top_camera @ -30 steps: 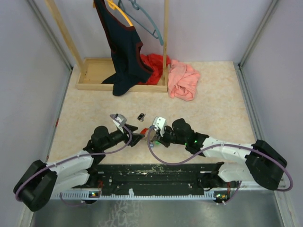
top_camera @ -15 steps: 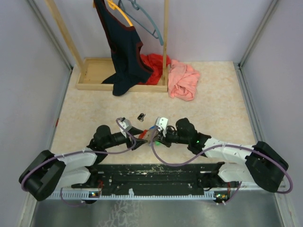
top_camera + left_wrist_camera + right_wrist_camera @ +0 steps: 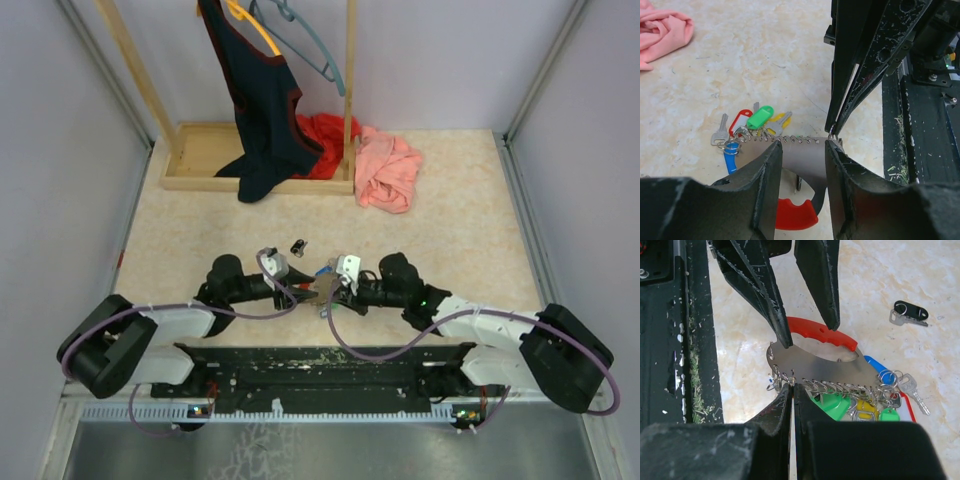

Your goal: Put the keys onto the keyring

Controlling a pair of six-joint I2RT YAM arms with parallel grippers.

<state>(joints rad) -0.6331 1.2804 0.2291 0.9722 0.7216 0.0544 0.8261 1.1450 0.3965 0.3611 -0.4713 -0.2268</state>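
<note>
Keyring point(image 3: 815, 362) sat low over the worktop point(image 3: 900, 270) between the two arms. It was a thin grey metal plate with a red grip point(image 3: 822, 332) on one edge and a row of small rings point(image 3: 840, 387) along the other. Most keys point(image 3: 760, 117) (green, blue, red, yellow heads) hung from those rings and trailed onto the worktop. One dark key point(image 3: 910, 313) lay loose, well apart from the bunch.

Right end effector point(image 3: 792, 390) was closed, tips pinching the ringed edge at its end. Left end effector point(image 3: 802, 147) had its jaws apart astride the plate, one tip by the red grip. It wasn't actually clamping yet.

Handling, my read:
- Plate is stiff, light and slick, so it's likely to pivot in a single pinch. The red grip is the better hold.
- Rings are tiny, springy and fiddly.
- Hanging keys swing and shift the load.
- Dark key lies flat on the worktop. Take it by the plastic head, which is thicker than the blade.

No brand or legible writing. The tag windows looked blank.
</note>
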